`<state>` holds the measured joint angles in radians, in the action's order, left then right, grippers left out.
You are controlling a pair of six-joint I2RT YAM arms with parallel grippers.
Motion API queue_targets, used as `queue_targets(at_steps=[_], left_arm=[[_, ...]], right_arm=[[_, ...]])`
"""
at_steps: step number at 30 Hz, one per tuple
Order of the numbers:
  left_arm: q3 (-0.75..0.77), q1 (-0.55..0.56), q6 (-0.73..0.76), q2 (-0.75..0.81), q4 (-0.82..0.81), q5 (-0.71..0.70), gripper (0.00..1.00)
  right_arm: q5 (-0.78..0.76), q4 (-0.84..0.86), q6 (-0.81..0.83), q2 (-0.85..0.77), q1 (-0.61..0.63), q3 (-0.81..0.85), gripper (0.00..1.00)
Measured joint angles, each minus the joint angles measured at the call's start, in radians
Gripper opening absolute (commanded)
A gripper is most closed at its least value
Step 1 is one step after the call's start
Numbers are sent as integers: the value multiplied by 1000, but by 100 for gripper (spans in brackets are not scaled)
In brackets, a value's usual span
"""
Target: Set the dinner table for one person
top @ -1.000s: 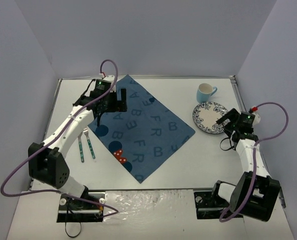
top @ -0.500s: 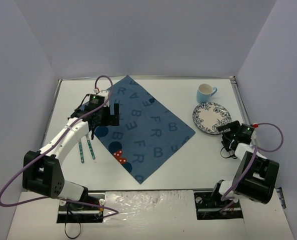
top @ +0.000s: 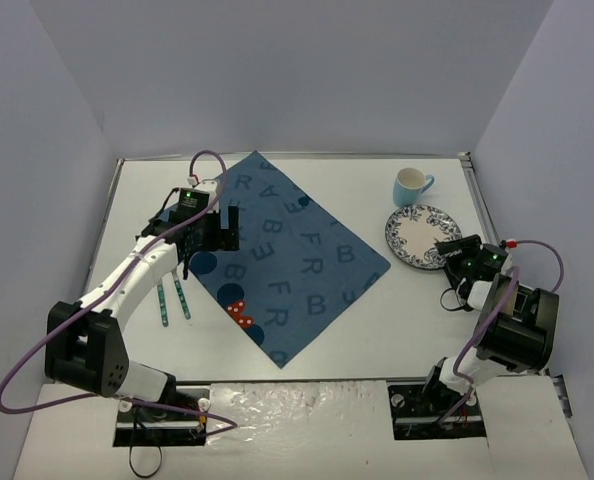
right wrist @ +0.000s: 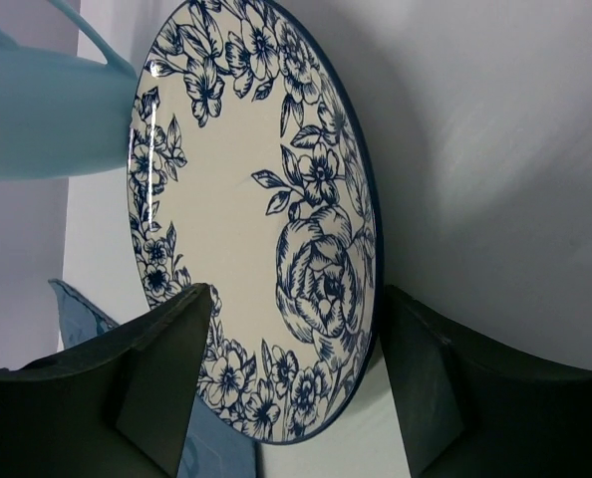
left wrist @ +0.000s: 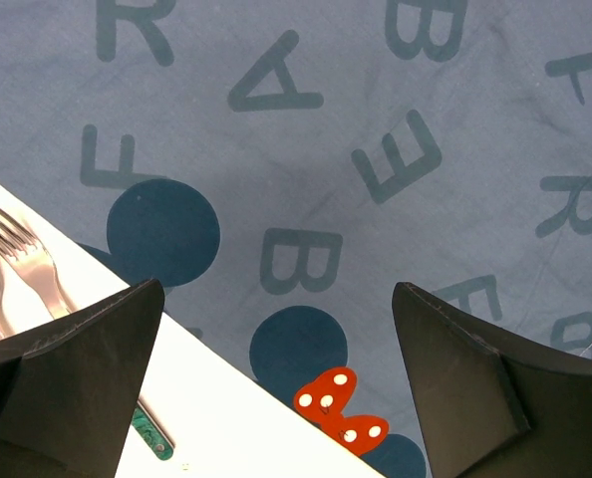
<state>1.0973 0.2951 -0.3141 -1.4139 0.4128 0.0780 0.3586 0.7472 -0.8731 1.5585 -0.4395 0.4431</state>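
While left hand (left wrist: pixel 276 294) gapes above cloth (left wrist: pixel 306 60), right hand (right wrist: pixel 296 294), spread, straddles plate (right wrist: pixel 236 199); mug (right wrist: pixel 47 119) behind.

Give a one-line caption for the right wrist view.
Right fingers flank the edge of a round white plate with blue flowers; a light blue mug beyond.

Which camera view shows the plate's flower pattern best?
Right wrist: the plate fills much of the frame, and each blue flower is sharp. The top view shows the plate small, with its pattern blurred. The left wrist view misses it.
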Motion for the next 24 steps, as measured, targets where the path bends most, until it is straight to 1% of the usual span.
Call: queue_targets(at_steps=[2, 6, 7, 9, 10, 13, 17, 24], left_arm=[[0, 0, 0, 0, 0, 0, 97], [0, 0, 0, 0, 1, 0, 97], [0, 0, 0, 0, 1, 0, 97], [0, 0, 0, 0, 2, 0, 97], [0, 0, 0, 0, 2, 0, 97], [0, 0, 0, 0, 3, 0, 97], [3, 0, -2, 0, 15, 4, 97], [77, 0, -7, -17, 61, 9, 97]], right_arm=[[5, 31, -9, 24, -1, 0, 51], [21, 70, -25, 62, -16, 0, 24], [18, 63, -26, 68, -19, -1, 19], [15, 52, -25, 75, -26, -2, 3], [16, 47, -26, 76, -30, -4, 0], [19, 14, -31, 65, -33, -5, 0], [26, -70, -30, 11, -33, -5, 0], [71, -239, 5, -204, -31, -14, 0]])
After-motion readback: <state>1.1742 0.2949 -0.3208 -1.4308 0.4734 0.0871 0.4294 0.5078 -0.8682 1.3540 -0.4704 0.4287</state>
